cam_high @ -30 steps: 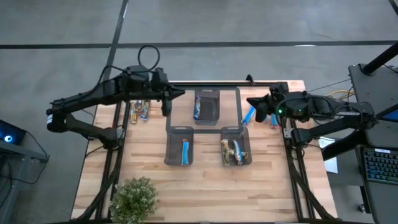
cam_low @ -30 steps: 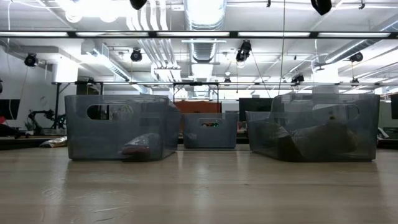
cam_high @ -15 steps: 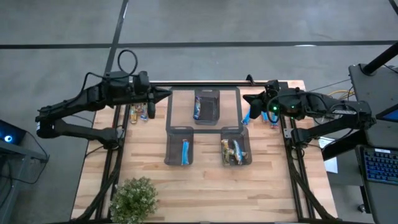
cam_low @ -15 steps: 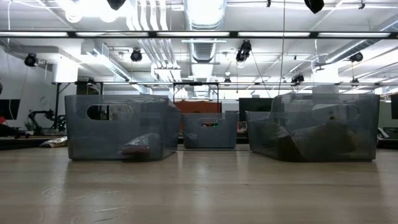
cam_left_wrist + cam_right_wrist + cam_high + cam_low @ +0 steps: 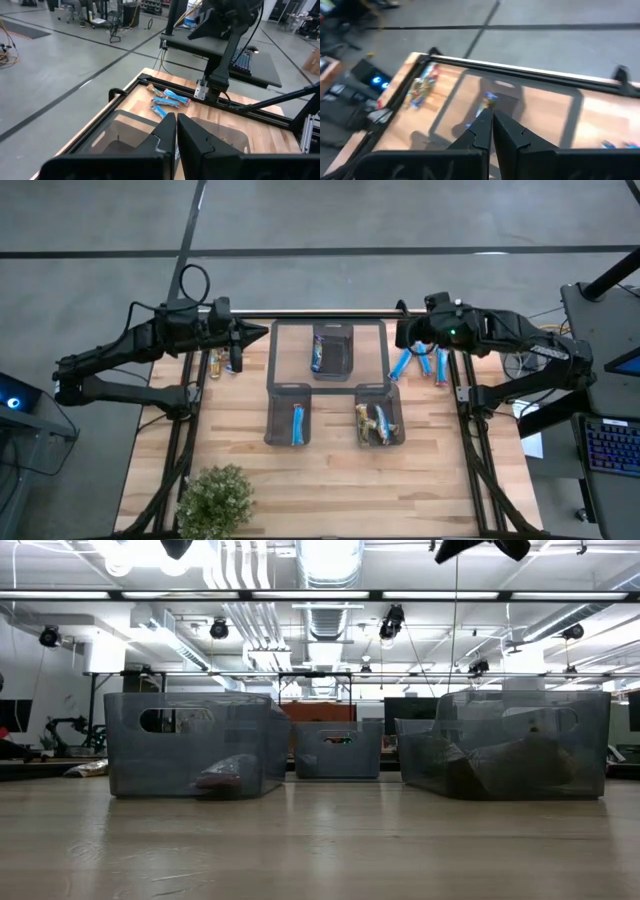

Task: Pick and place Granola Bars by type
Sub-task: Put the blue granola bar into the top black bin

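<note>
Granola bars (image 5: 421, 364) lie loose on the table (image 5: 330, 480) by the right gripper (image 5: 400, 337), more (image 5: 222, 361) near the left gripper (image 5: 262, 332), others in three bins (image 5: 288, 414). Both grippers hover closed, empty. Bars look light, slim, foil-slick; a grip across the middle seems safest.

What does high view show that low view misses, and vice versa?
Only the high view: the loose blue granola bars on the table by the right arm, a small pile of bars by the left arm, the potted plant, and both arms whole, with the left pincer and right pincer shut and empty above the table's far edge.
Only the low view: the room beyond, with ceiling lights and ducts.
Both: the three bins and the wooden tabletop.
</note>
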You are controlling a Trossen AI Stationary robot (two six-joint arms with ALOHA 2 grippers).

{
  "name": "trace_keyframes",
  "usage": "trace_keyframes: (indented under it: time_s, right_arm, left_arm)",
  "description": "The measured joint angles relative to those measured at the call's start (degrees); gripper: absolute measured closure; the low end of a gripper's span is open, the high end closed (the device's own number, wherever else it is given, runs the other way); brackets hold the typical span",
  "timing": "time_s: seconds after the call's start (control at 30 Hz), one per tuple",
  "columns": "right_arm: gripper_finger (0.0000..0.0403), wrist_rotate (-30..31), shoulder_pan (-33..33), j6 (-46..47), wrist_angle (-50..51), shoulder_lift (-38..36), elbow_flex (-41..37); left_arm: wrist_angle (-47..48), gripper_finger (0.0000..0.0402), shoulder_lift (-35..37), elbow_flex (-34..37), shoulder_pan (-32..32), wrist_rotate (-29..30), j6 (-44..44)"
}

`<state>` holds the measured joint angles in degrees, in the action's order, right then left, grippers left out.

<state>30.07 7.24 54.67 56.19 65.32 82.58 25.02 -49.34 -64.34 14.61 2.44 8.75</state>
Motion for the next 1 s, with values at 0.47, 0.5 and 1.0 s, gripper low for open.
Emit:
trace_keyframes:
  time_s: [0.47, 0.5, 1.0]
  right_arm:
    - [0.0347, -0.09, 4.30, 17.73, 18.60, 0.44, -1.48]
    - [0.0336, -0.09, 4.31, 18.57, 18.84, 0.44, -1.88]
    - [0.0156, -2.18, 6.24, 26.47, 18.53, 1.13, -8.15]
  left_arm:
    - [0.02, 0.0401, 0.00, 0.00, 0.00, 0.02, 0.04]
    - [0.02, 0.0402, 0.00, 0.00, 0.00, 0.02, 0.04]
    - [0.04, 0.0402, 0.00, 0.00, 0.00, 0.02, 0.24]
